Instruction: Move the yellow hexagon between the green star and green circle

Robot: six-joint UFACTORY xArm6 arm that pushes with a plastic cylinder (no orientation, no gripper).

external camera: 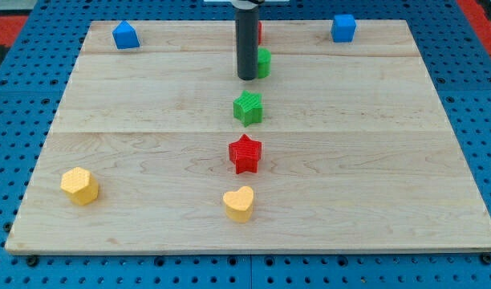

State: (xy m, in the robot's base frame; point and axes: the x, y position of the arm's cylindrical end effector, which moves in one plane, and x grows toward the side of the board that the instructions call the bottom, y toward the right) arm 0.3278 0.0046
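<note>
The yellow hexagon [80, 186] lies near the board's lower left corner. The green star [248, 107] sits at the board's middle, a little above centre. The green circle [263, 63] is above it, partly hidden behind the dark rod. My tip [247, 78] rests on the board just left of the green circle and above the green star, far from the yellow hexagon.
A red star [245, 153] lies below the green star, and a yellow heart [239, 204] below that. A blue block [126, 35] sits at the top left, a blue cube [343, 27] at the top right. A red block [259, 32] shows just behind the rod.
</note>
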